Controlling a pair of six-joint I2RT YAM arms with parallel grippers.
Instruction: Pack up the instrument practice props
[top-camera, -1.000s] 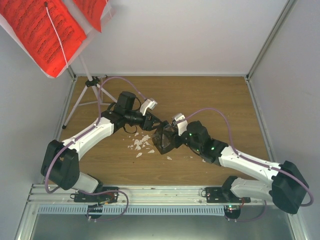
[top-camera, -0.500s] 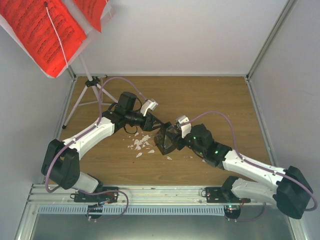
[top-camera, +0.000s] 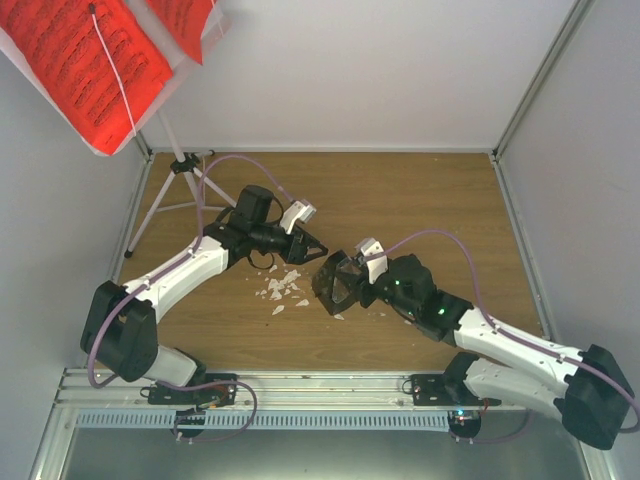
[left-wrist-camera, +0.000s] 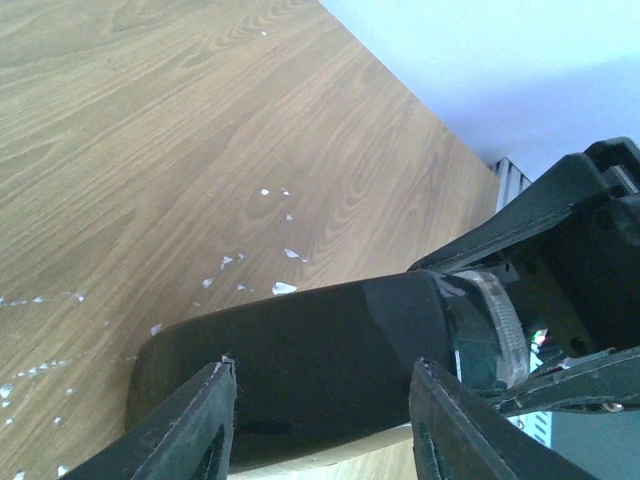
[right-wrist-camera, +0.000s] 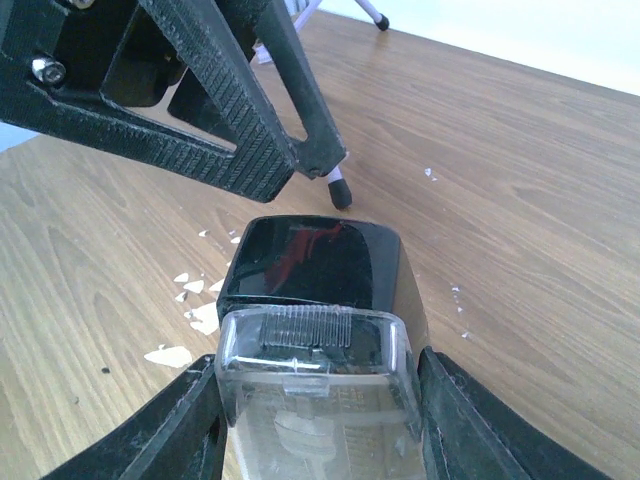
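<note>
The small black metronome (top-camera: 335, 285) with a clear front cover is held tilted above the table's middle. My right gripper (top-camera: 350, 278) is shut on it; in the right wrist view both fingers press its sides (right-wrist-camera: 315, 300). My left gripper (top-camera: 312, 248) is open just left of it and behind it. In the left wrist view its fingertips stand apart in front of the metronome's black body (left-wrist-camera: 300, 350). The white music stand (top-camera: 182, 165) stands at the far left on thin tripod legs. Its tray carries bright red music sheets (top-camera: 80, 55).
Small white crumbs (top-camera: 280, 290) lie scattered on the wooden table beside the metronome. White walls close the back and both sides. A metal rail (top-camera: 320, 385) runs along the near edge by the arm bases.
My right arm has drawn back toward the near edge with the metronome, pulling it slightly away from the left gripper. The left arm has hardly moved.
</note>
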